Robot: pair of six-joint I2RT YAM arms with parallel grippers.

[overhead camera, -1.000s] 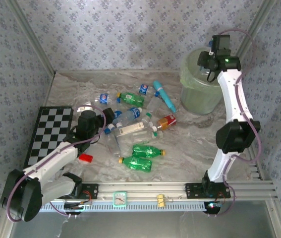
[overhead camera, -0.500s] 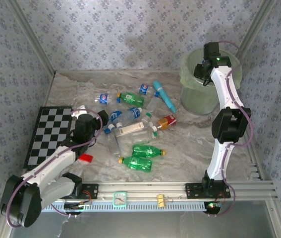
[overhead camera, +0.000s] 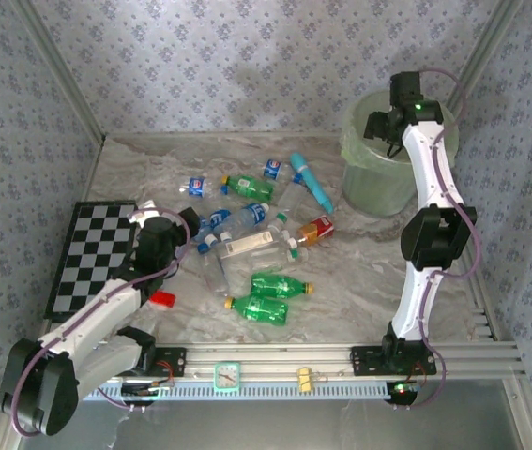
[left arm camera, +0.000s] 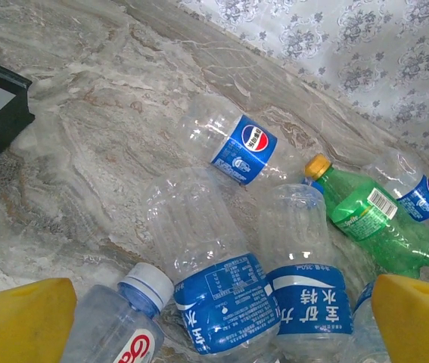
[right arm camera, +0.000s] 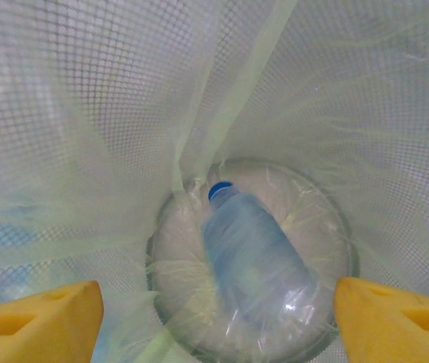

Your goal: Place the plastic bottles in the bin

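Plastic bottles (overhead camera: 280, 284) crowd the middle; one lies in the bin (overhead camera: 364, 178) at two o'clock, below my right gripper (right arm camera: 216, 318), jaws parted and empty. My left gripper (left arm camera: 222, 321), jaws wide, overhangs touching bottles at nine o'clock: closing could pinch two.

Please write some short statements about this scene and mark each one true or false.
1. A bottle is inside the bin. True.
2. The right gripper holds a bottle. False: it is open over the bin, holding nothing.
3. The left gripper is open above bottles on the table. True.
4. The chessboard lies beside the bin. False: it lies at the table's left side, far from the bin.
5. All bottles on the table are green. False: several are clear with blue labels.
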